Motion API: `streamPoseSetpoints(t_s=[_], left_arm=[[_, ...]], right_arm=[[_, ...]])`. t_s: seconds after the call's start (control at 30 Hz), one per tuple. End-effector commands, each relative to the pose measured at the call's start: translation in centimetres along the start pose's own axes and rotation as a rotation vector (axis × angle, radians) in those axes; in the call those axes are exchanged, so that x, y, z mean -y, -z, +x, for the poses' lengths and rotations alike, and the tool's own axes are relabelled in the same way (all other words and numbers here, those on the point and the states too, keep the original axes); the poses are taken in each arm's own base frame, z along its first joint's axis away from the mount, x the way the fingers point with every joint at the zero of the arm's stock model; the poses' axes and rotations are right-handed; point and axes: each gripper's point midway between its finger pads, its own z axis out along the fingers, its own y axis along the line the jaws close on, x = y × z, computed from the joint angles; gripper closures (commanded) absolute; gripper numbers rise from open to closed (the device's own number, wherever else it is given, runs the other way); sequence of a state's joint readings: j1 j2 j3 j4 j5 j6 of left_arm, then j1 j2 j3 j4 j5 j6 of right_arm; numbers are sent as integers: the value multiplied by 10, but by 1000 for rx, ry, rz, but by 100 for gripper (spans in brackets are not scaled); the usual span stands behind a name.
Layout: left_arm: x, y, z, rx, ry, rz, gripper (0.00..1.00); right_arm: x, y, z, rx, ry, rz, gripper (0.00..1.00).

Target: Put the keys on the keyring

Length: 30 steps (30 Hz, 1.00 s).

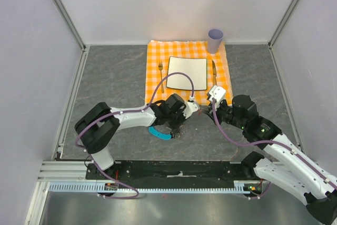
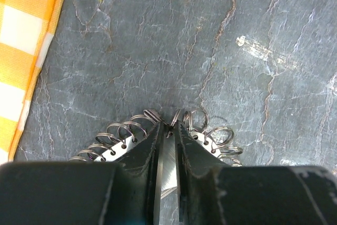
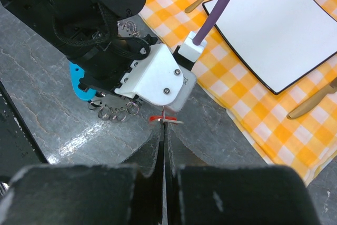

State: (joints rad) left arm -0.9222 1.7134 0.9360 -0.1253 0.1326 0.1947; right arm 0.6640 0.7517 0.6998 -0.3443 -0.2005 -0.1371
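Observation:
The keyring is a curved silvery strip with several small split rings, lying on the dark slate table; its blue tab shows beside the left arm. My left gripper stands right over the strip, jaws a narrow slit apart, with one ring upright between the tips. In the right wrist view the rings and blue tab lie under the left wrist. My right gripper is shut on the tiny red-headed key, held just short of the left wrist's white housing.
An orange checked cloth lies just behind both grippers, bearing a white square plate, a fork and a knife. A lilac cup stands at its far right corner. Walls close in the table.

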Motion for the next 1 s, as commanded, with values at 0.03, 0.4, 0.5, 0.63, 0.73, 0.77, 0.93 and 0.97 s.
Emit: streamPoseSetpoints(t_s=[0.03, 0.4, 0.5, 0.63, 0.73, 0.77, 0.93, 0.97], left_arm=[[6, 9, -12, 52, 29, 15, 80], [8, 9, -8, 47, 37, 23, 79], [7, 7, -7, 47, 41, 20, 77], [5, 5, -3, 36, 45, 4, 77], [2, 7, -5, 45, 47, -13, 75], [2, 9, -6, 47, 48, -16, 75], [-2, 13, -8, 63, 54, -42, 74], [-2, 13, -8, 64, 54, -45, 75]], right_arm=[[1, 0, -11, 49, 0, 6, 100], [-1, 0, -12, 50, 0, 0, 100], [-1, 0, -12, 51, -1, -3, 100], [-1, 0, -11, 49, -3, -3, 100], [-1, -1, -11, 46, -4, -5, 100], [-1, -1, -11, 48, -2, -5, 100], [-1, -1, -12, 51, -3, -6, 100], [-2, -1, -12, 49, -3, -6, 100]])
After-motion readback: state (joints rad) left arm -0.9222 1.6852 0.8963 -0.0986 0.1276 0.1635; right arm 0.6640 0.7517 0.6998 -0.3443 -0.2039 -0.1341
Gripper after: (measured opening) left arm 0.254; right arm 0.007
